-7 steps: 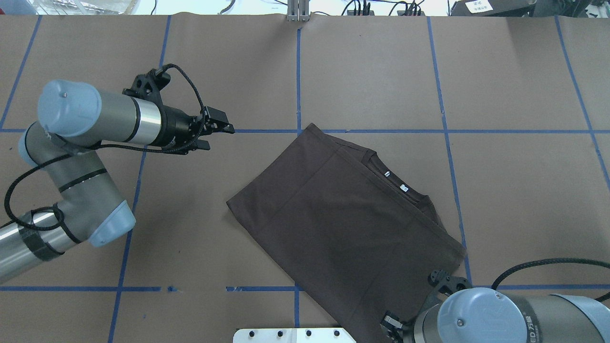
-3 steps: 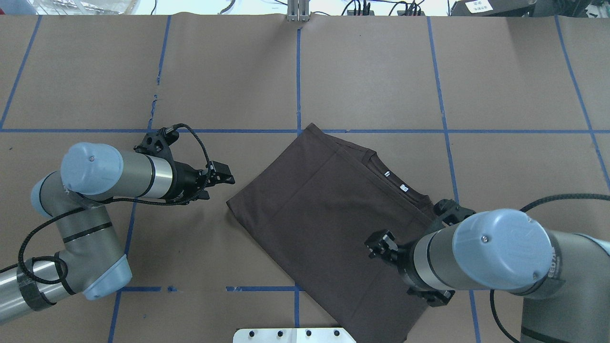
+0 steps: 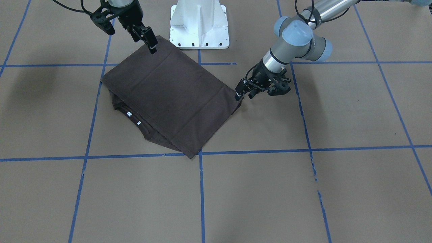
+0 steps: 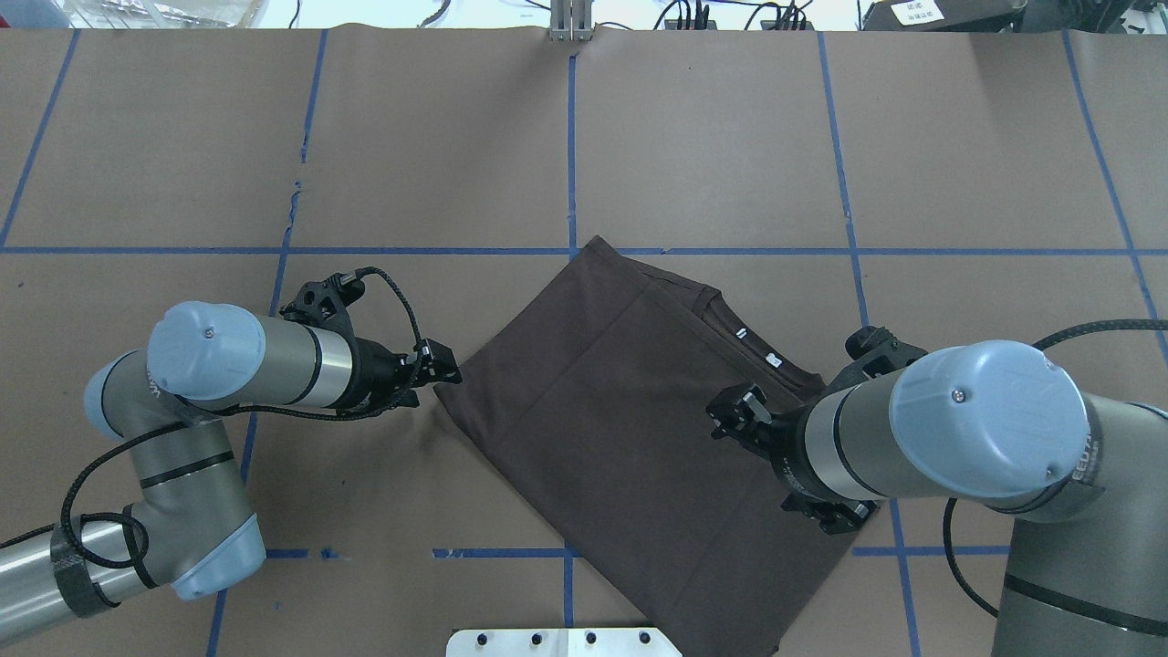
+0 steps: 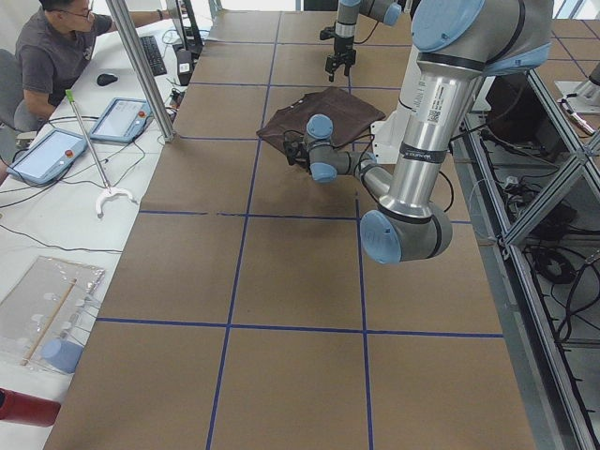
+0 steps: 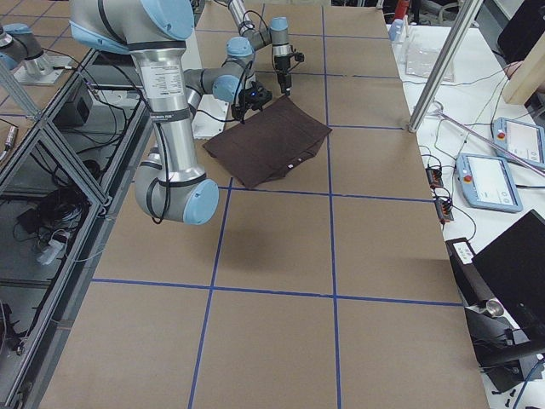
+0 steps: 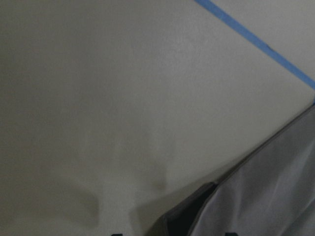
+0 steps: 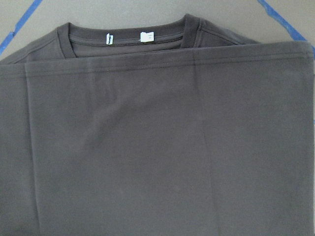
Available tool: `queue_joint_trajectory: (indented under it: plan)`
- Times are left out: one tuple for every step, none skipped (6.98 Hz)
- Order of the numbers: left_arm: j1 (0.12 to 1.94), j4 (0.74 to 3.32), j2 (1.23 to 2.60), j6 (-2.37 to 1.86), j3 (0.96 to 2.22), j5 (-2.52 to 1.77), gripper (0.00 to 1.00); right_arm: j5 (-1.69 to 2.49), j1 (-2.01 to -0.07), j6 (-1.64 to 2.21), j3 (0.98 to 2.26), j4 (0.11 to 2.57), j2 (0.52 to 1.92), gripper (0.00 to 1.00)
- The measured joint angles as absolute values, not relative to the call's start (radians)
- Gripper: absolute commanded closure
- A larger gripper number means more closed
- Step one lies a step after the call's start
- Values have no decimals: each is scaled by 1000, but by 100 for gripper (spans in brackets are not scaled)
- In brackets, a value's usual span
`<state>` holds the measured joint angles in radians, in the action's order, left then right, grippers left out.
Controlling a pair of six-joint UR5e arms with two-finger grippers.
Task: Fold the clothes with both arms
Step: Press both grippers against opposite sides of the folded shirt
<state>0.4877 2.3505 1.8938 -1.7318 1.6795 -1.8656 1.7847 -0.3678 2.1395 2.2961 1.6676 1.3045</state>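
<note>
T-shirt (image 4: 639,429) folded flat; left claw (image 4: 446,363) open at its corner; right claw (image 4: 728,419) above it, open.

A brown-papered table (image 4: 712,137) gridded with blue tape lines (image 4: 570,155) carries a folded dark T-shirt (image 4: 620,429), lying askew.

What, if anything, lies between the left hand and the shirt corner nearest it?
Nothing visible does. The left hand sits right beside the near corner of the T-shirt, with only bare table paper in the small gap. The left wrist view agrees: the corner lies just ahead, with no obstacle.
</note>
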Motion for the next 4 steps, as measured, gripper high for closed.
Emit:
queue_joint_trajectory:
  plan:
    - [481, 2350, 1895, -1732, 1679, -1865, 100, 1784, -371, 2138, 2293, 1667, 1304, 0]
    - [476, 2349, 1897, -1732, 1678, -1865, 100, 1784, -374, 2137, 2292, 1667, 1304, 0]
    - [473, 2349, 1898, -1732, 1678, -1865, 100, 1784, -375, 2137, 2290, 1667, 1304, 0]
    - [471, 2349, 1898, -1731, 1680, -1865, 100, 1784, -376, 2137, 2287, 1667, 1304, 0]
